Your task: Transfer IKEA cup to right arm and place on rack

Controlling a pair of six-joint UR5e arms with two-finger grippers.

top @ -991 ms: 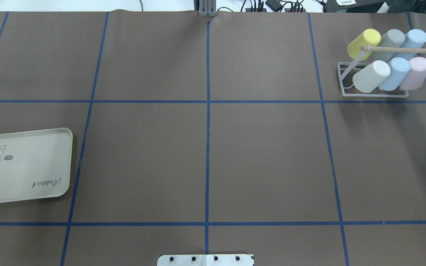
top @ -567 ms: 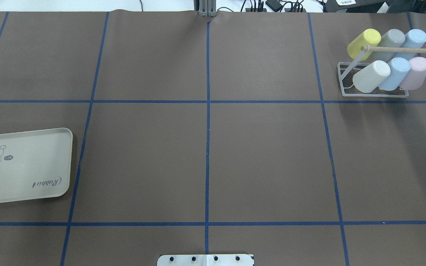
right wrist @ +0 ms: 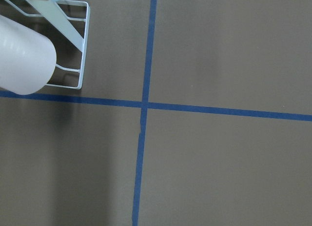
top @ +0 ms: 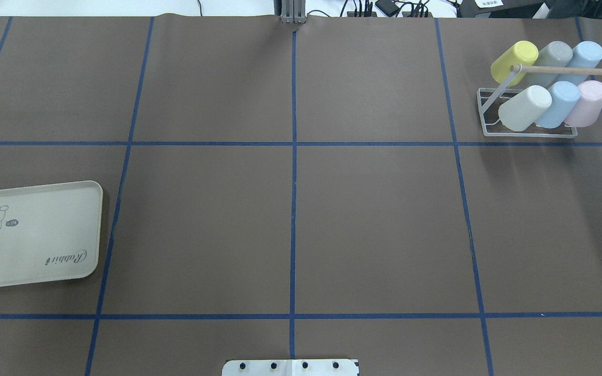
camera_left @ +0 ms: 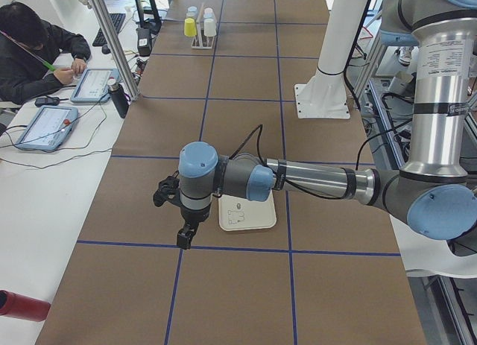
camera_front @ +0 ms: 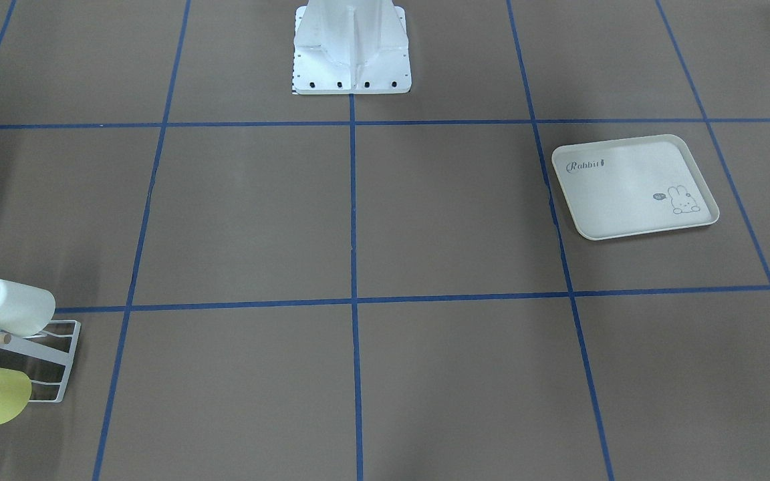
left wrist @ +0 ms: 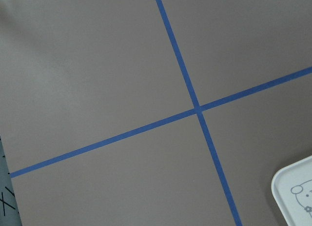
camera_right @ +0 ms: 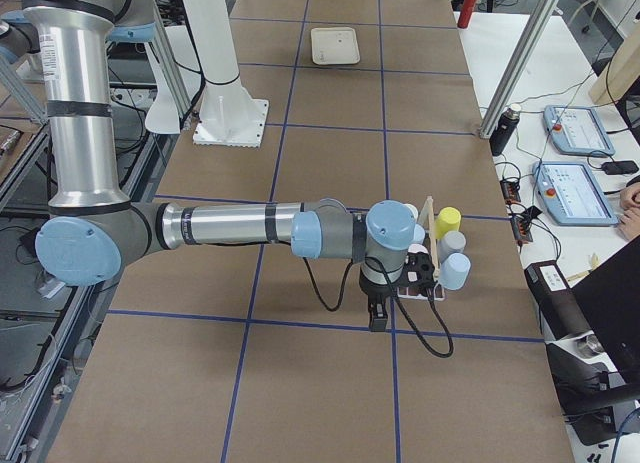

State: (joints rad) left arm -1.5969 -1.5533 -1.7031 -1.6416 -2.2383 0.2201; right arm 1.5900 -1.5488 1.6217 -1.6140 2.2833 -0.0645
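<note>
Since each shows only in a side view, the spread of the right gripper (camera_right: 378, 323) and of the left gripper (camera_left: 183, 242) cannot be told; neither visibly carries a cup.

- Right gripper: hangs fingers-down over the table (top: 374, 224), just beside the rack (top: 531, 135).
- Left gripper: hangs near the tray (top: 45, 230).
- Rack, far right: six cups slant on its prongs, and every cup in view sits here. The white cup (top: 524, 107) is at the left of the near row. Which is the task's cup cannot be told.
- Task: judged complete or nearly so.
- Hazard: a low or sideways swing of the right arm (camera_right: 230, 226) on pulling away would likely strike the white cup or shove the light wire rack, spilling cups. Rising straight up first avoids this.
</note>
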